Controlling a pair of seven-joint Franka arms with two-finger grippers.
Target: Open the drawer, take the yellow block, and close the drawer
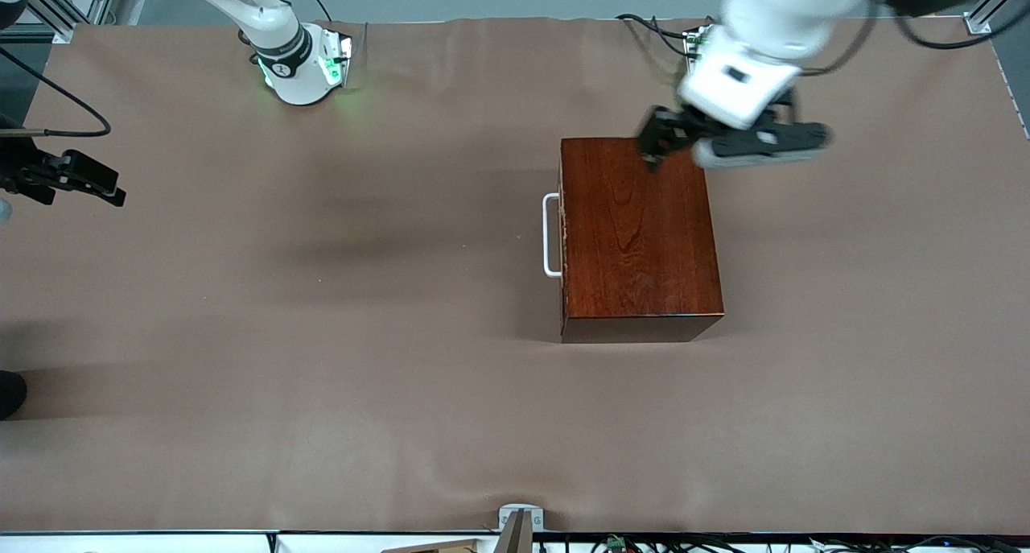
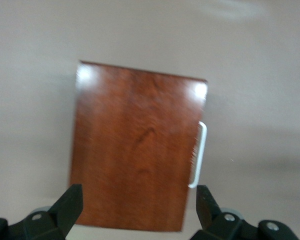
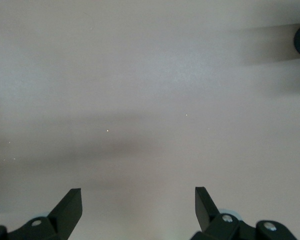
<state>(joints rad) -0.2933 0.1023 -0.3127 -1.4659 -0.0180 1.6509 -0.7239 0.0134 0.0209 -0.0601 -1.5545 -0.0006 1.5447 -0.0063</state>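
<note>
Over the box point(image 1: 636, 231): left gripper point(image 1: 656, 138) jaws apart, empty; drawer point(image 1: 562, 235) shut | right gripper point(image 1: 68, 179) waits, jaws apart

Even, fairly bright overhead light falls on the brown table point(image 1: 322, 424), where soft, wide shadows of the arms stretch toward the right arm's end and a soft shadow hugs the wooden box point(image 1: 636, 239) on its handle side. The left arm's white wrist and the left gripper point(image 1: 656, 138) are smeared by motion blur in the front view. In the left wrist view the whole picture is soft, with two white glare spots on the glossy box top, and the right wrist view shows only hazy shadow bands.
</note>
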